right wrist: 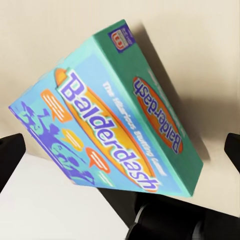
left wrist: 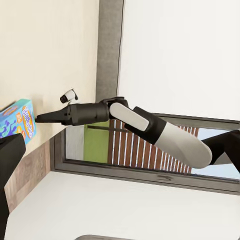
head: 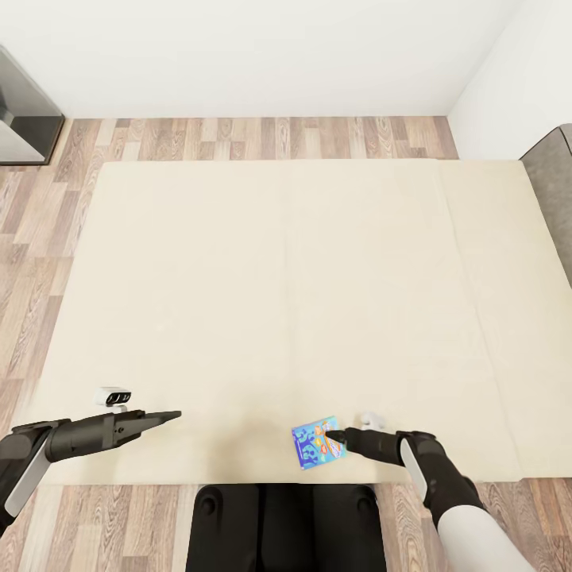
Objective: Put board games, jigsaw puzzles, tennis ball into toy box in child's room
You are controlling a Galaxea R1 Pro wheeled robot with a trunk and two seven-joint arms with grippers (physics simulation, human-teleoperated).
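Blue board game box point(right wrist: 107, 127) showing "Balderdash" in purple letters on orange oval across lid. Same word "Balderdash" running on orange oval along green side panel. Smaller white line beside lid title too blurred for reading. Small dark logo at box corner illegible. Head view print too small.
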